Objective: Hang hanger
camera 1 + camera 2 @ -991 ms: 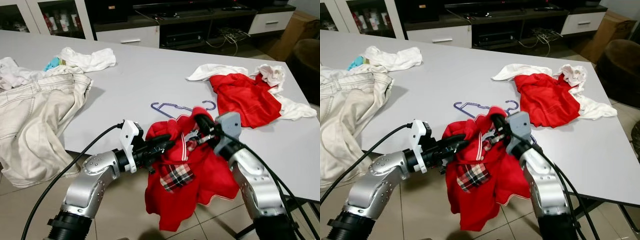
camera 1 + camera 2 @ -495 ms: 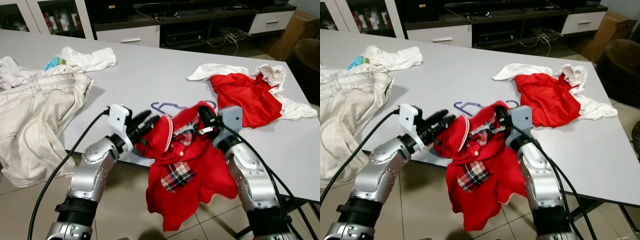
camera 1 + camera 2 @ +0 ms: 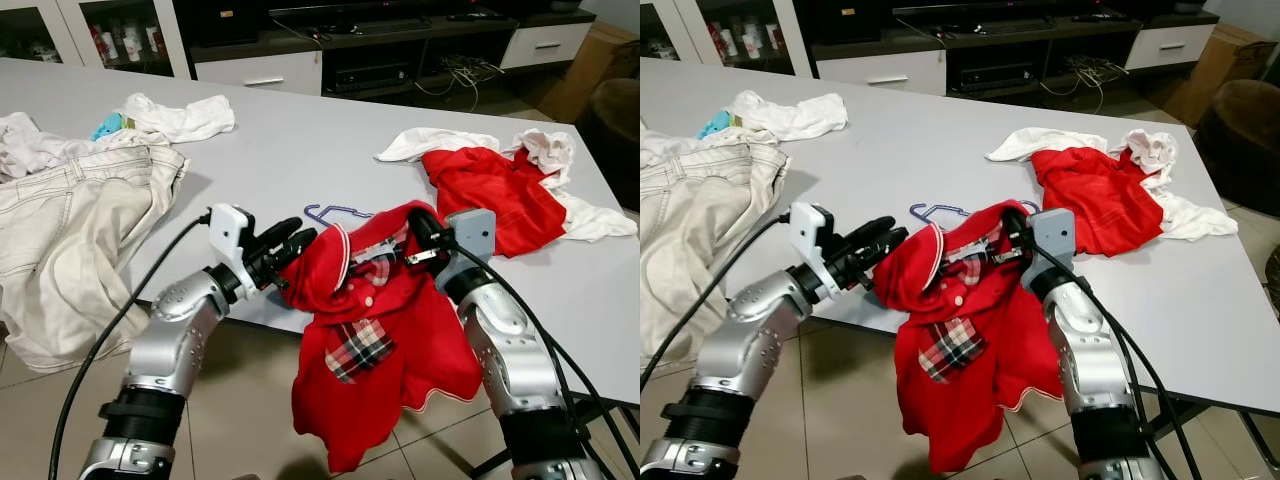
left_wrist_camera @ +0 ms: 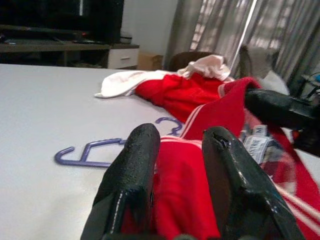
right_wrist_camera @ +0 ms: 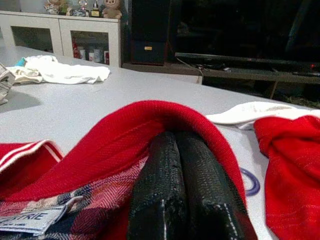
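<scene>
At the near edge of the grey table (image 3: 300, 140), a red polo shirt with a plaid-lined collar (image 3: 385, 340) hung between the two grippers and draped down past the table edge toward the tiled floor (image 3: 240, 420). The left gripper (image 3: 290, 250) was at the shirt's left collar side; in the left wrist view its two black fingers (image 4: 135, 175) stood slightly apart with red fabric visible between them, so it was not clamped on the shirt. The right gripper (image 3: 420, 235) was at the shirt's right collar side; in the right wrist view its fingers (image 5: 180, 175) were pressed together, with the red collar fold draped over their tips. The purple plastic hanger (image 3: 335, 213) lay flat on the table just behind the held shirt, partly hidden by it, and neither gripper touched it; its hook showed in the left wrist view (image 4: 85, 150). A second red garment lying on white cloth (image 3: 490, 190) was on the right part of the table, near the hanger. Beige trousers (image 3: 70, 230) covered the left part and hung over the edge, with a white garment (image 3: 180, 115) farther back.
</scene>
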